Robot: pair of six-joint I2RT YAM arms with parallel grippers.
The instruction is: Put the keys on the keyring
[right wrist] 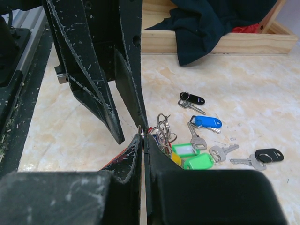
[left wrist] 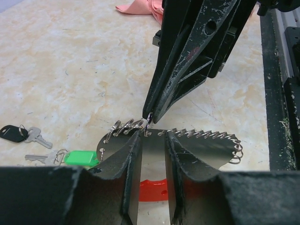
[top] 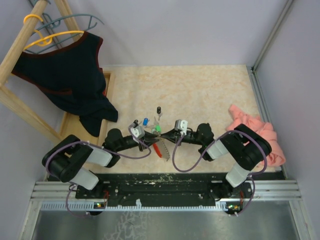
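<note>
The keyring (top: 158, 149) is located between the tips of the two grippers, over the table (top: 210, 90). Whether it rests on the table cannot be told. In the left wrist view its grey toothed strip (left wrist: 201, 150) is seen face-on. Small wire rings (left wrist: 206, 135) are strung along the toothed edge, and the red band (left wrist: 152, 188) is at the near edge.

The left gripper (left wrist: 153, 136) is set over the strip. Its jaws are parted by a narrow gap through which the strip shows, and whether anything is clamped cannot be told. The right gripper (right wrist: 143, 139) is placed at the toothed edge from the opposite side, its jaws clenched on a single wire ring (left wrist: 149, 120).

The keys (top: 145, 121) are scattered loose on the table beyond the keyring, away from the arm bases. Two green-headed keys (right wrist: 185, 150) and a yellow-headed key (right wrist: 176, 159) are found nearest the keyring. A blue-headed key (right wrist: 207, 122) is a little further off, and two black-headed keys (right wrist: 192, 99) are furthest.

A pink cloth (top: 257, 135) is seen well apart from the keyring on the right arm's side. A dark garment (top: 65, 75) is draped over a wooden rack (top: 20, 55) on the left arm's side.
</note>
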